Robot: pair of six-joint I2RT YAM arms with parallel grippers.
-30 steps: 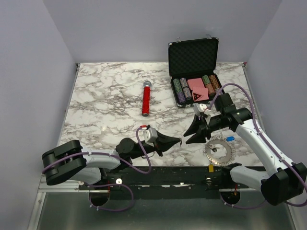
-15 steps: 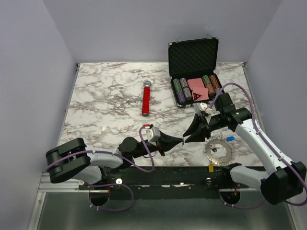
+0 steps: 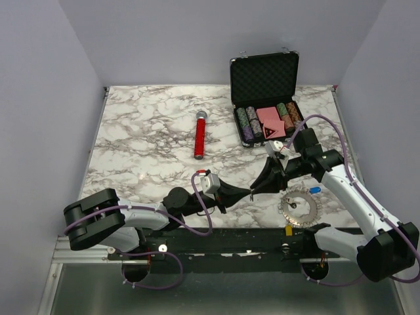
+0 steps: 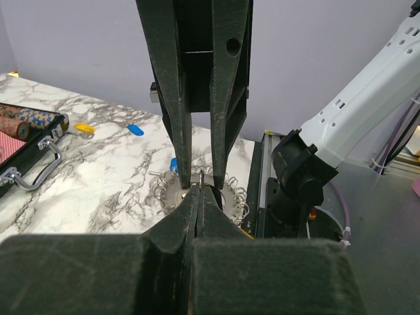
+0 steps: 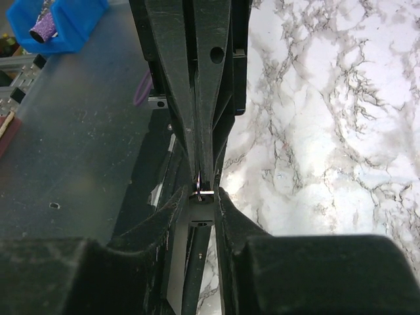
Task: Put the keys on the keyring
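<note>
My left gripper [image 3: 248,193] and right gripper [image 3: 254,190] meet tip to tip above the table's front middle. In the left wrist view my left gripper [image 4: 199,190] is shut on a small metal key [image 4: 201,177]. In the right wrist view my right gripper [image 5: 205,197] has its fingers nearly shut on the same small key [image 5: 205,192], which spans the gap between them. The keyring [image 3: 299,207], a jagged grey loop with a yellow tag [image 3: 289,230], lies flat on the table to the right, slightly in front of the tips [image 4: 233,193]. A blue-headed key [image 3: 315,190] lies beside it.
An open black case [image 3: 262,79] with poker chips stands at the back right. A red-handled microphone [image 3: 199,134] lies mid-table. Small blue [image 4: 134,129] and yellow [image 4: 84,127] pieces lie farther right. The table's front edge and the arm bases are just below the grippers.
My left gripper moved right toward the right gripper. The right gripper's fingers narrowed from a wide V and closed round the piece at the left tip.
</note>
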